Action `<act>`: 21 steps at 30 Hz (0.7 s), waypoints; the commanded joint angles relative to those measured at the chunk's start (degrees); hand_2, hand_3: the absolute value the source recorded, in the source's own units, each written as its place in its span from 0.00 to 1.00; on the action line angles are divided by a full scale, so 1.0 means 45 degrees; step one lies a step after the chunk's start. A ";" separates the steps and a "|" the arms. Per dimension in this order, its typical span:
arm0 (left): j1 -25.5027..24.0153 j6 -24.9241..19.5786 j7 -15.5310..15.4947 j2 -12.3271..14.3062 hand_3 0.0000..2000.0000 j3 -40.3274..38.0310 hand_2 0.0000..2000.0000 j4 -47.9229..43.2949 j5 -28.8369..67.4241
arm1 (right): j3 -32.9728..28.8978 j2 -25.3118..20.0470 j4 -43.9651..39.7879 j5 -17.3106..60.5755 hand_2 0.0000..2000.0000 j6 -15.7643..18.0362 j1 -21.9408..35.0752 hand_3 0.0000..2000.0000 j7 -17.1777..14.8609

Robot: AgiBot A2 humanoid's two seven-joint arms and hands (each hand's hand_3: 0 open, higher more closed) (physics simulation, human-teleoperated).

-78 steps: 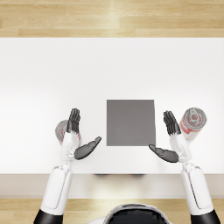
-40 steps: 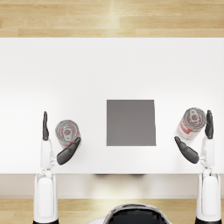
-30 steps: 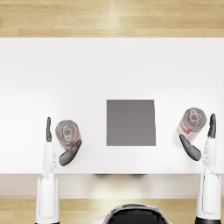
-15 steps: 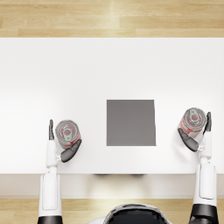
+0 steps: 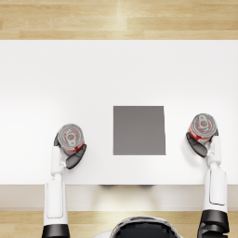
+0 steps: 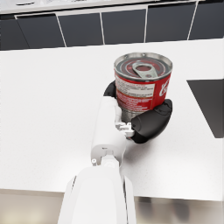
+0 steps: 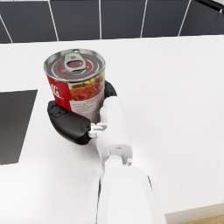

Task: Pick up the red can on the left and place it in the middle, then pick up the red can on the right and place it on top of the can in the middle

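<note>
Left red labelled metal can (image 5: 71, 138) seen upright on white worktop (image 5: 116, 74), left of dark grey square mat (image 5: 139, 129); wrapped by left robot hand (image 5: 69, 155), fingers partly hidden behind can. Right red can (image 5: 202, 127) upright right of mat, clasped by right robot hand (image 5: 201, 145). Lift-off not discernible.

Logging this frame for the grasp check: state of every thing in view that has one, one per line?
Left red can: upright on the table, lid sealed, not lifted.
Right red can: upright on the table, lid sealed, not lifted.
Left robot hand: wrapped around the left can's base.
Right robot hand: wrapped around the right can's base.
Grey mat: flat in the middle, nothing on it.
White table: carries both cans and the mat.
</note>
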 commanded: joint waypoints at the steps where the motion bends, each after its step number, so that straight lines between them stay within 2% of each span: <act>1: -0.0144 0.0017 0.0002 0.0014 0.65 -0.0179 1.00 -0.1073 0.0003 | -0.0162 -0.0017 0.0863 0.0000 1.00 0.0110 -0.0120 0.65 -0.0004; 2: -0.0192 0.0028 -0.0009 0.0030 0.76 -0.0180 1.00 -0.1431 0.0005 | -0.0142 -0.0042 0.1103 0.0003 1.00 -0.0108 -0.0142 0.76 0.0024; 8: 0.0792 0.0132 -0.0071 0.0261 0.76 0.0978 1.00 -0.3254 0.0006 | 0.0073 -0.0168 0.4067 0.0003 1.00 -0.0450 -0.0292 0.76 0.0091; 13: 0.2202 0.0065 -0.0076 0.0940 0.76 0.2597 1.00 -0.2647 0.0006 | 0.0667 -0.0292 0.5082 0.0001 1.00 -0.0192 0.0025 0.76 0.0089; 21: 0.4144 -0.0011 -0.0062 0.2119 0.76 0.4599 1.00 -0.0223 0.0006 | 0.0858 -0.0541 0.6108 0.0001 1.00 -0.0137 0.0495 0.76 0.0076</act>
